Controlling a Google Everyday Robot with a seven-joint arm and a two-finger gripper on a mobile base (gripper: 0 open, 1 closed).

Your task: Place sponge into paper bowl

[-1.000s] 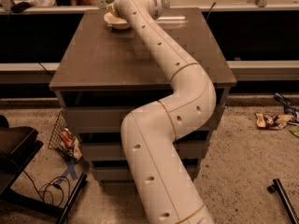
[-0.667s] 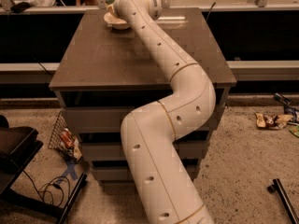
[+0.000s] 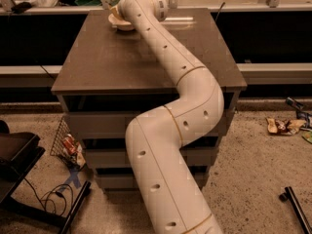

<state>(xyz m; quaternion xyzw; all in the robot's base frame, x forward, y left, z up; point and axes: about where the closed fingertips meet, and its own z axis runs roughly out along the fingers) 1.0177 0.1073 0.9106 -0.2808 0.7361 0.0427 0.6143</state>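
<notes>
Item 1. Arm point(image 3: 180, 130): cream-white, jointed, with small round holes along it. It rose from the bottom edge of the view, bent right at the elbow in front of the table, then reached back and left across the tabletop.

Item 2. Gripper point(image 3: 115, 11): at the far end of the arm, over the table's far left part, directly above the paper bowl. It was almost wholly hidden behind the wrist. Whether it was spread, closed or pinching anything could not be told.

Item 3. Paper bowl point(image 3: 118, 23): off-white, round and shallow, standing upright on the tabletop near the far edge, left of centre. Its right part was covered by the arm.

Item 4. Sponge: could not be made out. The spot above the bowl, where the gripper hung, was screened by the wrist.

Item 5. Table point(image 3: 107, 62): square dark brown top with shelves beneath.

Item 6. Wire basket point(image 3: 66, 141): leaning on the floor at the table's left front corner, with bright packets inside.

Item 7. Cable point(image 3: 51, 199): black, looped on the floor at lower left.

Item 8. Wrappers point(image 3: 280, 126): crumpled on the speckled floor, right of the table.
</notes>
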